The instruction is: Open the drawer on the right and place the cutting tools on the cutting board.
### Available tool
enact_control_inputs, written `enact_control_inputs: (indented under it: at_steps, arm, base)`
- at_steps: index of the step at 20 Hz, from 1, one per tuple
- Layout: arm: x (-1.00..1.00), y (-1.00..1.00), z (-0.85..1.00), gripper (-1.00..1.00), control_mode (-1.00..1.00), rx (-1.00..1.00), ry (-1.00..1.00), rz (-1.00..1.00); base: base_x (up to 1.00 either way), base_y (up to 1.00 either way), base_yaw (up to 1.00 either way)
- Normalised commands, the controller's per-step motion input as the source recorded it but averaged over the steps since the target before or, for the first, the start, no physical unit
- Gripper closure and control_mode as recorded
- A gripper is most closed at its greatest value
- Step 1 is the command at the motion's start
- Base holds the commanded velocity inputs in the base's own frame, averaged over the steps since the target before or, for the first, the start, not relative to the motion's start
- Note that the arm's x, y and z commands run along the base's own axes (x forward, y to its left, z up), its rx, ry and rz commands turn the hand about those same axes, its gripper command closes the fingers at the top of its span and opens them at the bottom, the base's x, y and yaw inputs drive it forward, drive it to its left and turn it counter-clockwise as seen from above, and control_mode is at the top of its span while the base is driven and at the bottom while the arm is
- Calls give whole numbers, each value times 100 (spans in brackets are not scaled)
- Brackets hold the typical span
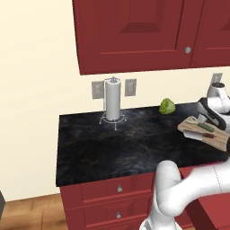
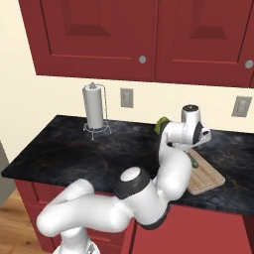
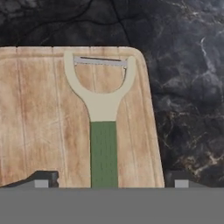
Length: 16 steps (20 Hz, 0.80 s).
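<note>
Fingers (image 3: 43, 178) stood wide apart, released, one tip at each lower corner of the hand view, nothing clamped between them. Between the tips lay the peeler (image 3: 103, 127), flat on the board (image 3: 39, 122): green handle running toward the gripper (image 3: 112, 180), pale forked head pointing away, thin grey blade bridging the fork near the board's far edge. Lay close to the board's right-hand edge in that view, parallel to it, clear of both tips. Beyond the board, black marbled counter (image 3: 183, 65) on the far and right sides. Seen from the left base camera, the gripper (image 1: 212, 117) hung just above the board (image 1: 215, 139) at the counter's (image 1: 126, 143) right end, with the peeler (image 1: 204, 127) and a second slim dark-handled tool (image 1: 209, 136) resting on the wood beside it. From the right base camera, the hand covered part of the board (image 2: 206, 179), only a bit of green handle (image 2: 194, 160) peeking out by the wrist. Further back, a round green vegetable (image 1: 167, 106) near the wall, well apart from the board. Further left, a towel roll (image 1: 112, 100) upright on its wire stand. Red drawers (image 1: 119, 188) with silver knobs below the counter, red cabinets (image 1: 148, 31) above.
</note>
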Motion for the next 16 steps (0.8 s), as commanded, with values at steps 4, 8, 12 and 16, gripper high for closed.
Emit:
enact_control_inputs:
  at_steps: [4,8,12,16]
  arm:
    - [-100,-14,-1,-100,-100,0,-17,0]
    - [-100,3,-11,-100,-100,0,-27,0]
    - [-100,70,-20,-100,-100,0,-23,0]
    - [-100,100,1,-100,-100,0,-16,0]
  base:
    - [0,0,0]
    - [0,0,0]
    - [0,0,0]
    - [0,0,0]
